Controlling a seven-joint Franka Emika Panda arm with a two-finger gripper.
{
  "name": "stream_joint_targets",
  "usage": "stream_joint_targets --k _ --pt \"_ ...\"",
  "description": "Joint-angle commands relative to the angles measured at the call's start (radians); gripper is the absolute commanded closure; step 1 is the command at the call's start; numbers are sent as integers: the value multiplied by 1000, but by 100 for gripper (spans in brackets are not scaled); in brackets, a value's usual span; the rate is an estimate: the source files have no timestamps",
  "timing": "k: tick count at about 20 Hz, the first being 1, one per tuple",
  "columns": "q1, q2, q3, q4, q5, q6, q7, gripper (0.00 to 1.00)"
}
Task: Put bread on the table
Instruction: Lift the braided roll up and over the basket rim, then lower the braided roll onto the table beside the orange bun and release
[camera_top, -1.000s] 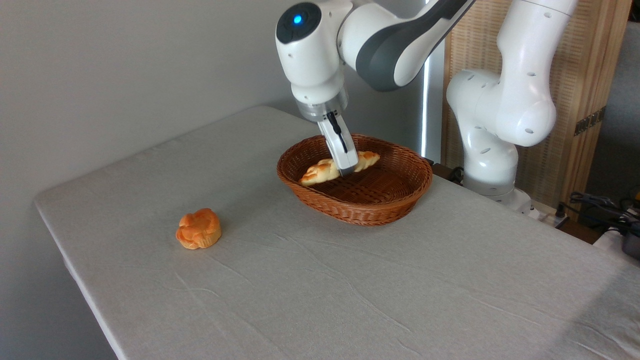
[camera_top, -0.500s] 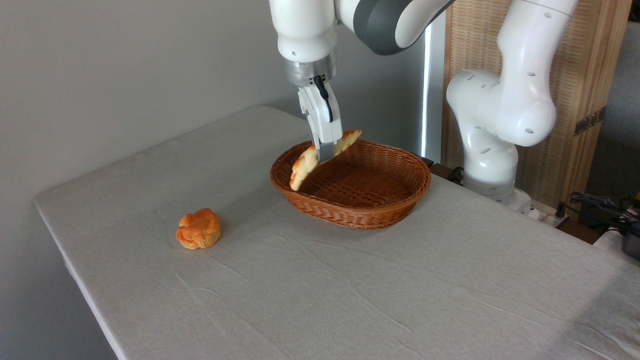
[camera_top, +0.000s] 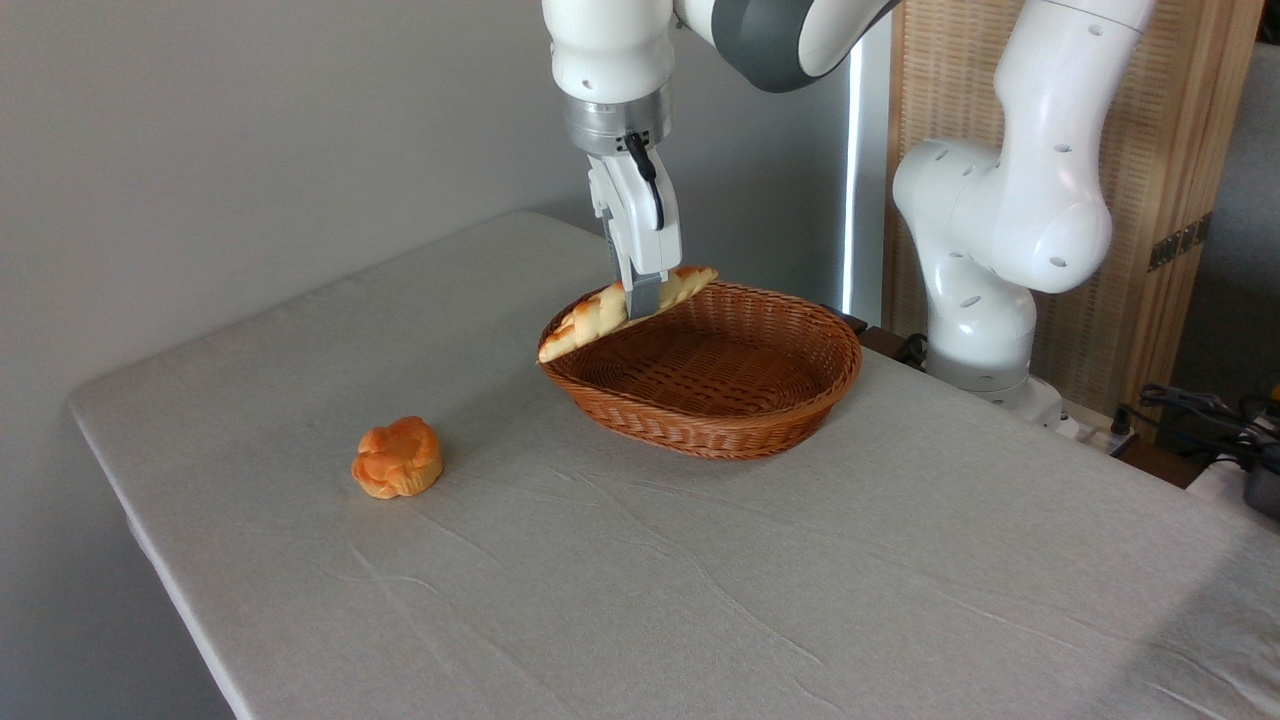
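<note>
The braided bread, pale yellow with browned bumps, hangs tilted over the far left rim of the brown wicker basket; its left tip points down and outward past the rim. My gripper points down at a tilt and is shut on the loaf near its middle. The grey cloth-covered table stretches below and to the left. I cannot tell whether the loaf's lower end touches the basket rim.
A small round orange bun lies on the table at the left. The arm's white base stands behind the basket at the right. Cables lie off the table's far right corner, a wooden screen behind.
The gripper has lifted the loaf out of the basket and carried it up and left to the rim. The basket shifted slightly left.
</note>
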Motion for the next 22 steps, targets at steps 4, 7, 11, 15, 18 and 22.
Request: stream_joint_targets --k 4,7,11,15,18,22 --pt "-7 33 102 44 65 89 -4 67" --pt "-13 96 128 44 66 210 -4 67" --pt "-13 192 128 47 66 350 -7 65" --pt "-16 237 125 53 60 394 -31 65" --pt "-37 262 123 53 37 474 -125 66" --pt "-74 286 123 51 25 532 -187 59"
